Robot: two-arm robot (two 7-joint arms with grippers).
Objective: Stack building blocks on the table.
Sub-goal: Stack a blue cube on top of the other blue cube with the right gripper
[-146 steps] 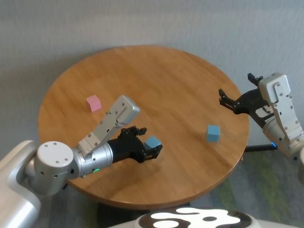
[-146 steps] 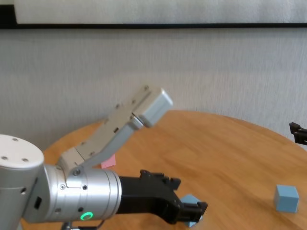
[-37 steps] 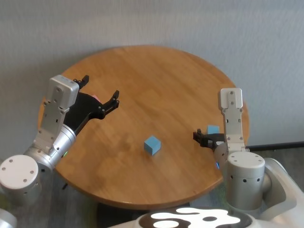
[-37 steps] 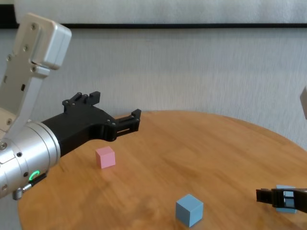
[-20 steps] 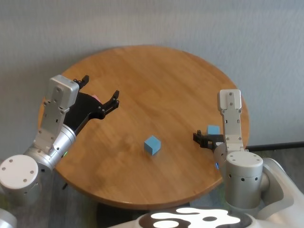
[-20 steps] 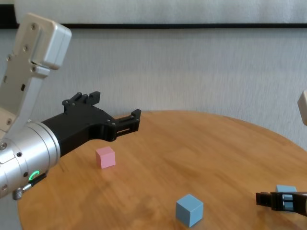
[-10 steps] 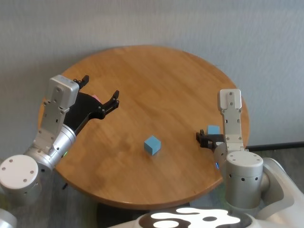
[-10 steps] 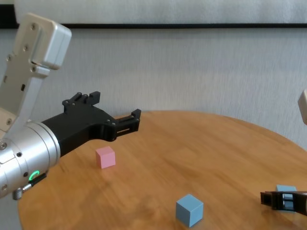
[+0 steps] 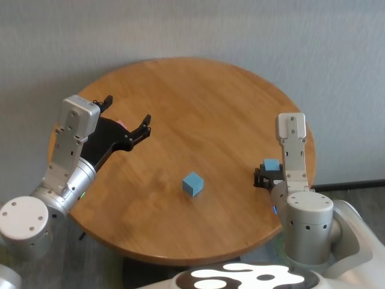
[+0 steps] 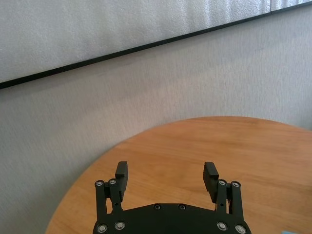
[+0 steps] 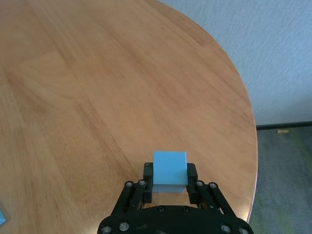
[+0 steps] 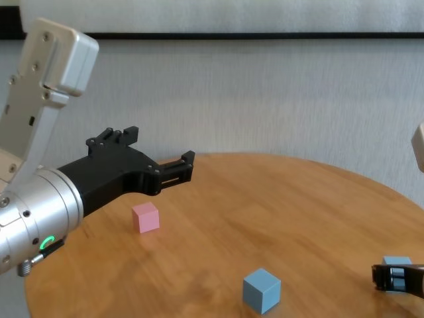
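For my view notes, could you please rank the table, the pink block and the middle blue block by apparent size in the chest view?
1. table
2. middle blue block, though it sits nearer the camera
3. pink block

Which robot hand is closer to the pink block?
Left. The left gripper hangs open in the air just above the pink block. The right gripper is far across the table, its fingers around a blue block.
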